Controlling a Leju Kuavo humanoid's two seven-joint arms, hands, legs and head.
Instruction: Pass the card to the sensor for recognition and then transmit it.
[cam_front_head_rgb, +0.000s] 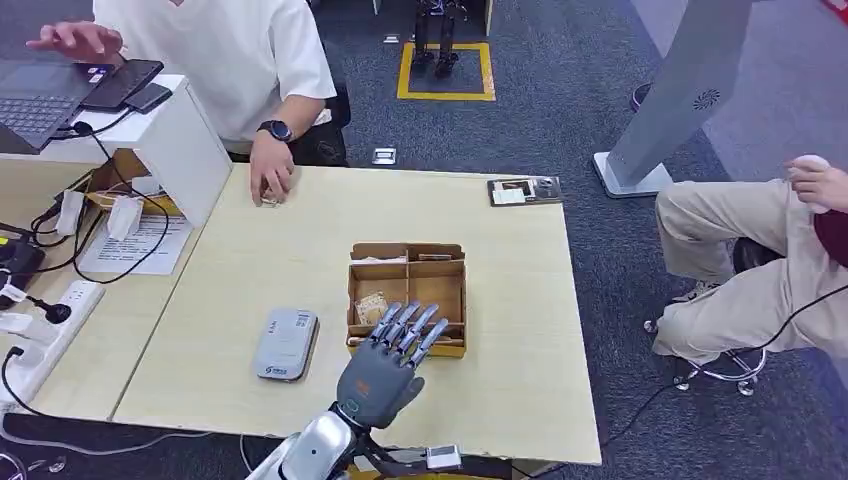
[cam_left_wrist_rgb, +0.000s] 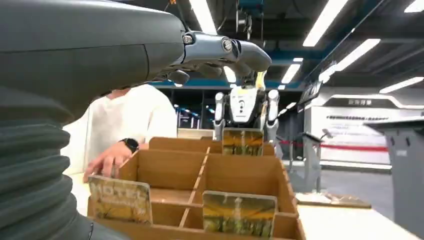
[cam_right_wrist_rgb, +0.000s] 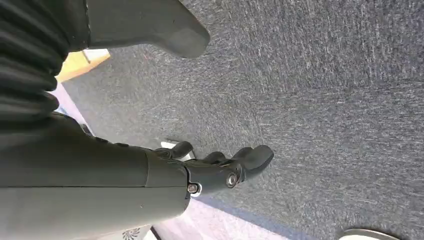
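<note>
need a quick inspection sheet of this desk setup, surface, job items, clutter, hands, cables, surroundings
surface: light wooden table, mostly bare around the box.
job's things: cardboard divided box mid-table with cards standing in its compartments, two cards at the near wall; grey sensor lying flat beside the box.
clutter: small dark tray at the far edge; papers by a white riser.
hands: left hand open, fingers spread over the box's near edge, holding nothing; right hand hanging over carpet, fingers extended, empty.
cables: power strip and black leads on the side desk.
surroundings: person in white shirt across the table, hand resting on it; seated person at the side.
</note>
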